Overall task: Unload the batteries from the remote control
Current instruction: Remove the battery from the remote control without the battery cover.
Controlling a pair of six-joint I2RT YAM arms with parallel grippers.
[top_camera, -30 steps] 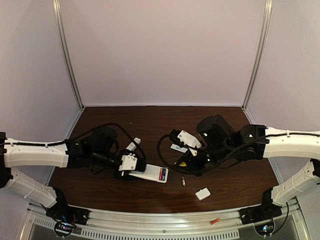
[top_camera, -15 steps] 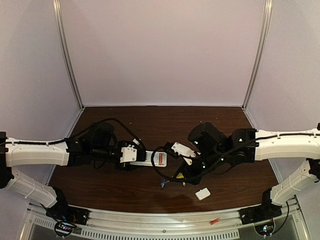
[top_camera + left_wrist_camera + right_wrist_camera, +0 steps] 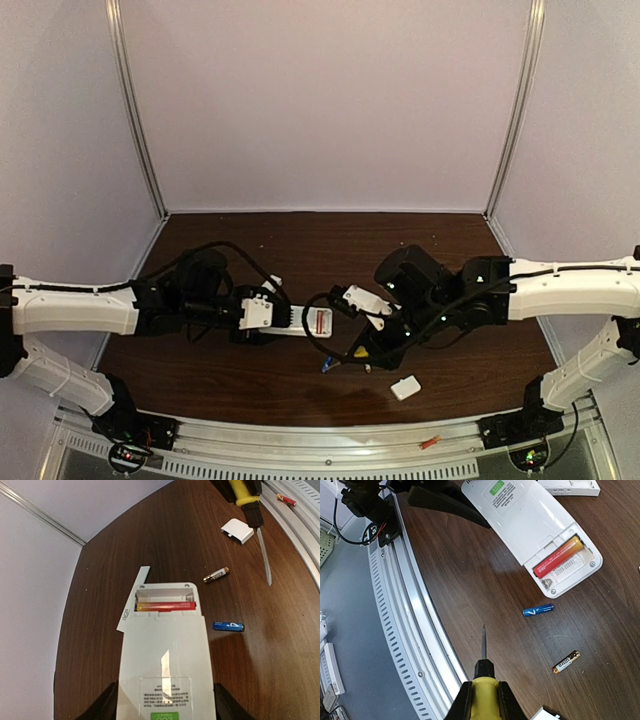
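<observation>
gripping the white remote control (image 3: 165,655) by its two long edges, the left pincer (image 3: 165,709) sits at the bottom of the left wrist view. one dark finger presses each side, and the jaws are spread only as wide as the body. the remote is held level, back side up, over the dark wooden desk (image 3: 150,530), with its battery bay uncovered at the far end. one red-and-gold battery (image 3: 165,606) lies in the bay, in the slot nearer the body. the slot beside it, toward the end, shows its spring and ribbed floor (plainest in the right wrist view).

a blue battery (image 3: 228,626) lies on the desk just right of the bay in the left wrist view. a gold battery (image 3: 216,575) lies further up and slightly left, apart from the blue one. a thin white strip (image 3: 132,600) pokes out from under the remote at the left of the bay.

the right pincer (image 3: 482,702) is closed on the yellow handle of the screwdriver (image 3: 483,680) at the bottom centre of its own view. the blade points up the frame toward the blue battery, its tip short of it. the small white cover (image 3: 238,531) lies at the upper right of the left wrist view, just beside the blade and well apart from the remote.
</observation>
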